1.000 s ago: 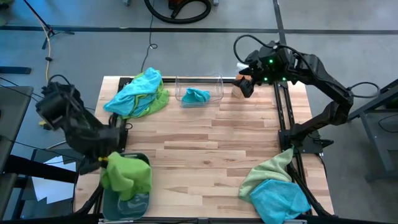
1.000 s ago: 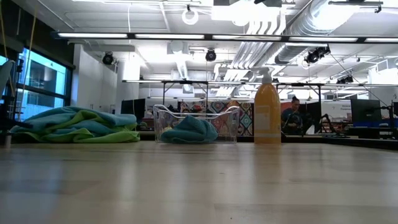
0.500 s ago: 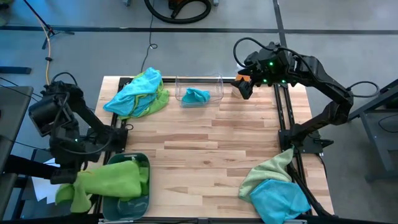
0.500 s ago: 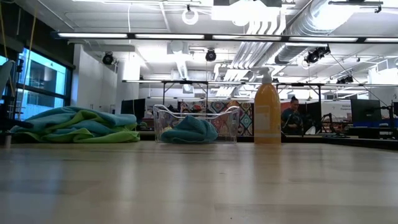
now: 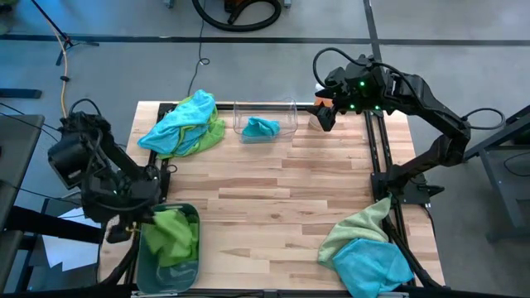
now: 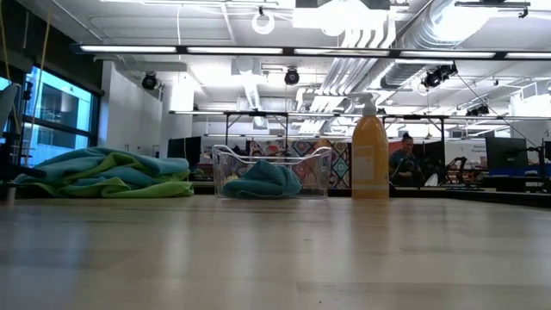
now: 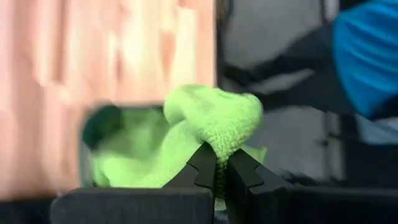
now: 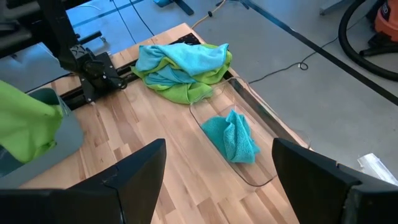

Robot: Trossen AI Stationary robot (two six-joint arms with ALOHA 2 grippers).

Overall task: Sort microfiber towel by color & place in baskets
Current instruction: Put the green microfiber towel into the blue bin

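Observation:
My left gripper (image 5: 142, 220) is at the table's near left corner, over the far left part of the teal-grey bin (image 5: 187, 270), shut on a lime green towel (image 5: 171, 233). My right gripper (image 8: 217, 180) is open and hovers near the far right edge beside the orange spray bottle (image 6: 370, 155), touching nothing. The clear bin (image 5: 290, 108) stands at the far edge with one turquoise towel (image 5: 261, 127) lying inside. A mixed green and turquoise pile (image 5: 182, 124) lies left of it. Neither gripper shows in the low view. My left gripper pinches a bunched fold of the lime green towel (image 7: 217, 134) between its two fingers (image 7: 202, 168); the fold bulges out past the fingertips. The rest of the towel drops away from the fingers into the teal-grey bin (image 7: 99, 124), slack and crumpled.
A second pile, a pale green towel over a turquoise one (image 5: 368, 248), lies at the near right corner beside the right arm's base. The wooden table's middle (image 5: 273, 190) is bare. A person shows far off in the room behind the table (image 6: 405, 159).
My left gripper swung the green towel out past the table's near left edge, where it hung stretched beyond the bin, then came back over the bin. The towel now lies bunched inside the teal-grey bin, still held.

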